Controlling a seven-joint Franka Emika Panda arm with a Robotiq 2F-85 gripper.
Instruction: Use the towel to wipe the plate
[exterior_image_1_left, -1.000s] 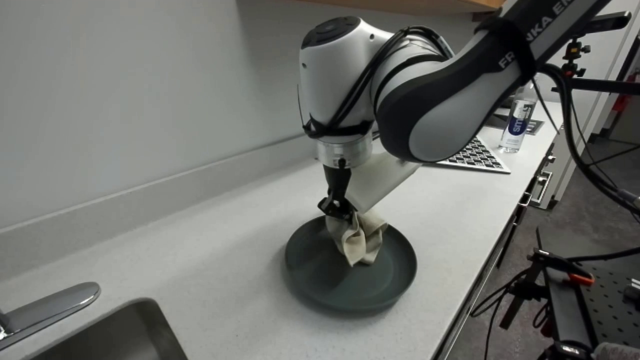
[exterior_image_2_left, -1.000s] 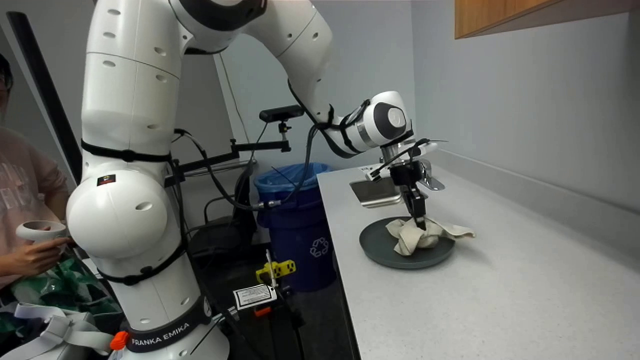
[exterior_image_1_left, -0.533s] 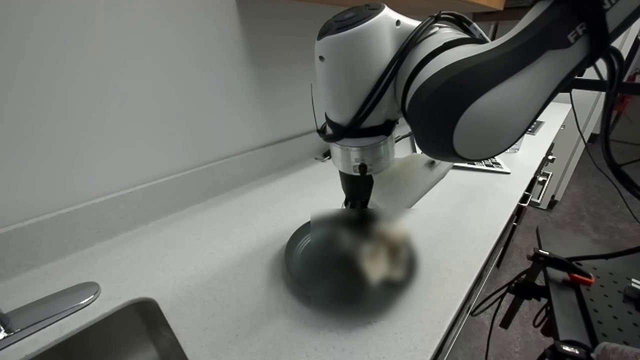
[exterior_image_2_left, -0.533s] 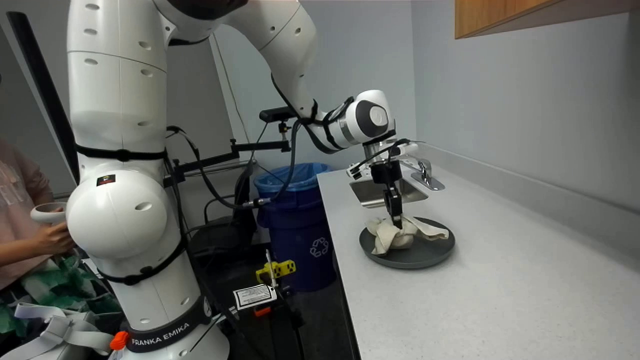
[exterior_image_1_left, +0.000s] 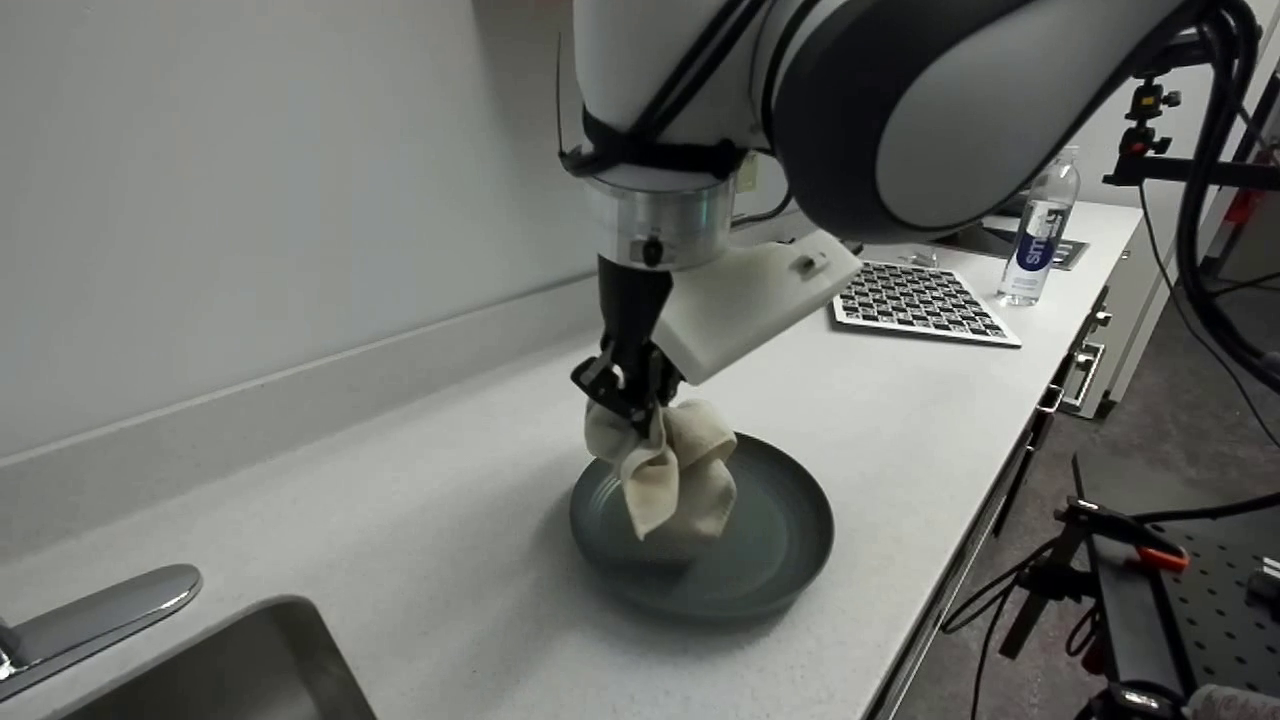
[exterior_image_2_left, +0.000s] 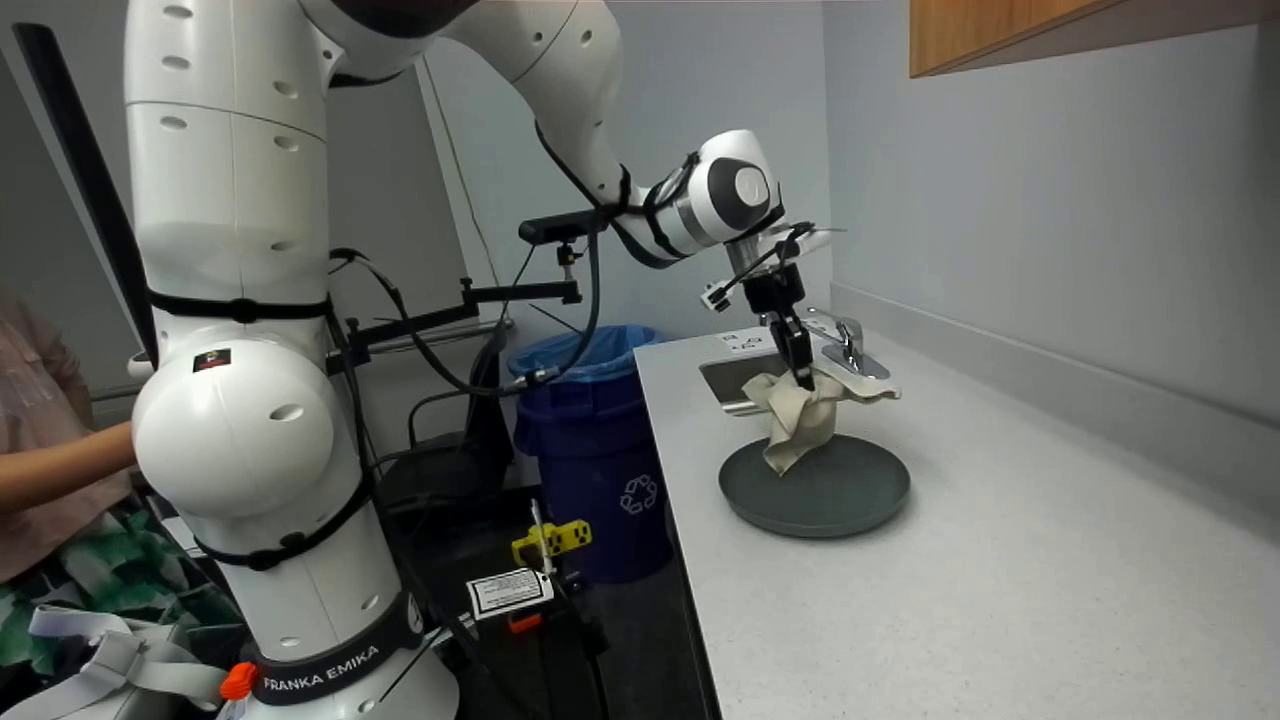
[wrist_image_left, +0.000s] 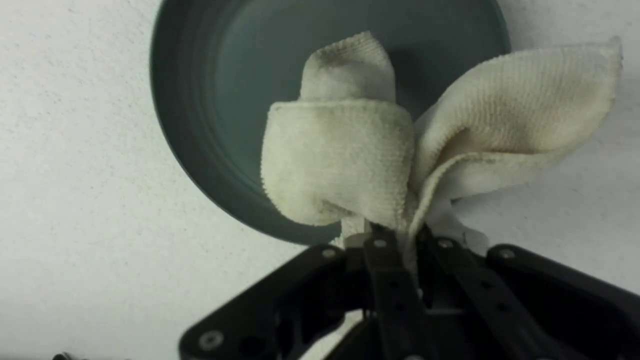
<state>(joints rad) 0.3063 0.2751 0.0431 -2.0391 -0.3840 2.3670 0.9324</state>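
Wrist view: we look down on the towel (wrist_image_left: 340, 160), cream-white and finely ribbed, rumpled into one broad rolled fold, with a pointed corner beyond it and a loose flap spreading toward the right of the frame. The fold is over the plate (wrist_image_left: 200, 115), round, matte and grey-green with a raised rim; the flap reaches past that rim, above the speckled counter (wrist_image_left: 90, 200). The gripper (wrist_image_left: 406, 240) stands at the bottom edge, and we see it pinching the gathered towel tightly.

In an exterior view, the towel droops in soft folds to a point, with a dark shadow (exterior_image_1_left: 650, 572) on the plate below. The arm (exterior_image_1_left: 940, 110) reaches from the upper right and bends at the wrist, so the gripper points down above the plate. Sink (exterior_image_1_left: 225, 665) and tap (exterior_image_1_left: 115, 612) are at the lower left; a board (exterior_image_1_left: 915, 300) and a bottle (exterior_image_1_left: 1038, 235) are farther along the counter.

In an exterior view with a bin (exterior_image_2_left: 590, 470), we see the towel hang with one corner low over the plate and a flap out to the side; whether that corner touches the plate we cannot tell. The arm rises past the top edge, then slopes back to a downturned wrist.
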